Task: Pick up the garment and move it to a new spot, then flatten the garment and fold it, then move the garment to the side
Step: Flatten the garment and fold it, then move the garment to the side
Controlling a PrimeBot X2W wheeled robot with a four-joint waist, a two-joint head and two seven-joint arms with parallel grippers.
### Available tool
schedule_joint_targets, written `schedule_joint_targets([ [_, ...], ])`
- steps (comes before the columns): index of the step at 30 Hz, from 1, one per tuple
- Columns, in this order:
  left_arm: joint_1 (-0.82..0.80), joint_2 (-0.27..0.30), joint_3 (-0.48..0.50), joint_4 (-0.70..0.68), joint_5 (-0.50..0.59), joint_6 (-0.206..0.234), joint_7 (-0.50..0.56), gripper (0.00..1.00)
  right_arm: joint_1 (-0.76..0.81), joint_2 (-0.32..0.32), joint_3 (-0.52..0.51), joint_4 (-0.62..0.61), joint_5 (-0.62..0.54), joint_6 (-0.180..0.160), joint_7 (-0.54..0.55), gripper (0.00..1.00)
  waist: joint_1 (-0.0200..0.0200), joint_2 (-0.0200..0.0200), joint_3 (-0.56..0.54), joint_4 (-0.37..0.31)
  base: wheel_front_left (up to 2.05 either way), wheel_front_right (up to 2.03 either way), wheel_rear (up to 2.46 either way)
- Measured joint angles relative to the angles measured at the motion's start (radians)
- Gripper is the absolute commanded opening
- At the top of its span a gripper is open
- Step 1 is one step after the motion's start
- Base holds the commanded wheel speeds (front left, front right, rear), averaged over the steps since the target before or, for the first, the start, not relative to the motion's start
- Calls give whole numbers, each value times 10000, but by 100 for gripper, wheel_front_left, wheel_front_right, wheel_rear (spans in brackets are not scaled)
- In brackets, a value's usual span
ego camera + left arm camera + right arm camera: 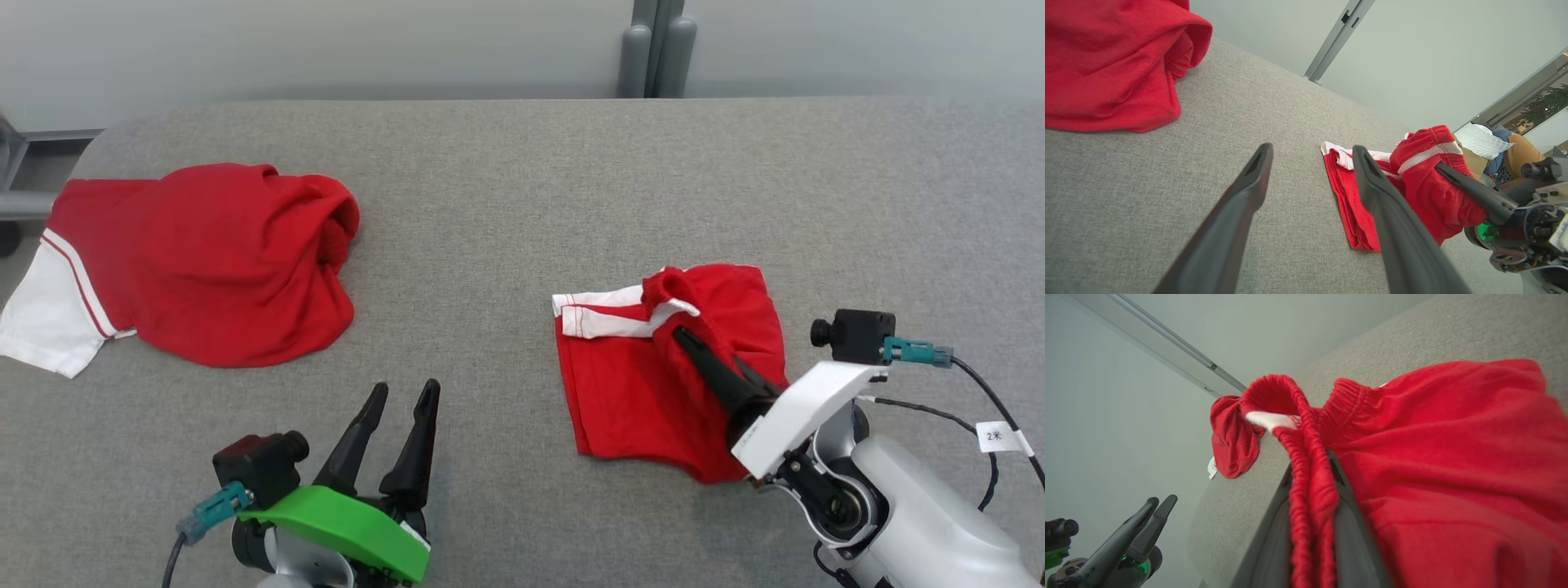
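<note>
Pinching the elastic waistband [1306, 486] of the garment [620, 392], my right gripper [704, 349] stands clenched on the cloth. The right wrist view shows the gathered red band running down between my two dark fingers [1349, 522], which press it from both sides. The garment is a pair of red shorts with a white stripe [612, 314]. It sits on the right half of the grey fabric-covered table [522, 180], toward the near edge. The part I grip is bunched and raised off the surface. The rest lies in flat layers on the table, with its white-trimmed edge pointing toward the table's middle.

My left gripper [406, 388] hangs released above bare table at the lower left of the head view. Its fingers are spread apart, with nothing between them, and it touches no cloth. In the left wrist view the same open fingers frame the near edge of the shorts, which lie just beyond the right-hand fingertip [1359, 153].

A larger red garment [212, 261] with a white sleeve [41, 318] lies crumpled on the far left of the table. It is well apart from the shorts and from both grippers, and its white part reaches the table's left edge.
</note>
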Motion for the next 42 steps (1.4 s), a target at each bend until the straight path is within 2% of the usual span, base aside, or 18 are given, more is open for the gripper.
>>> schedule_joint_targets([
  [4,81,-8,-12,-15,0,2,27,100,-13,173,190,349,-100,-48,201,0,0,0,-67,236,0,0,0],
  [9,91,-17,-13,-23,-2,58,29,100,-126,236,276,834,-359,-368,240,1,0,0,-131,540,0,0,0],
  [10,97,-17,-13,-23,-6,58,29,100,-169,244,290,928,-424,-418,240,10,0,0,-142,596,0,0,0],
  [11,97,-17,-13,-23,-6,58,29,100,-169,244,290,928,-424,-418,240,27,0,0,-142,596,0,0,0],
  [12,107,-17,-12,-23,-17,58,29,100,-204,247,339,1009,-514,-466,244,37,0,0,-155,650,0,0,0],
  [13,156,-17,-8,-27,-31,59,29,100,-241,274,466,1131,-673,-481,259,100,0,0,-183,744,0,0,0],
  [27,492,12,113,-79,-33,192,23,100,-617,863,844,830,-1035,-499,165,100,0,0,-426,677,0,0,0],
  [36,591,21,54,-278,-31,222,25,100,-510,-328,-359,1371,-1070,-1018,-472,100,0,0,-484,510,0,0,0],
  [42,674,54,23,-487,-17,232,27,100,-278,-499,-669,1772,-803,-1250,-562,100,0,0,-274,485,0,0,0],
])
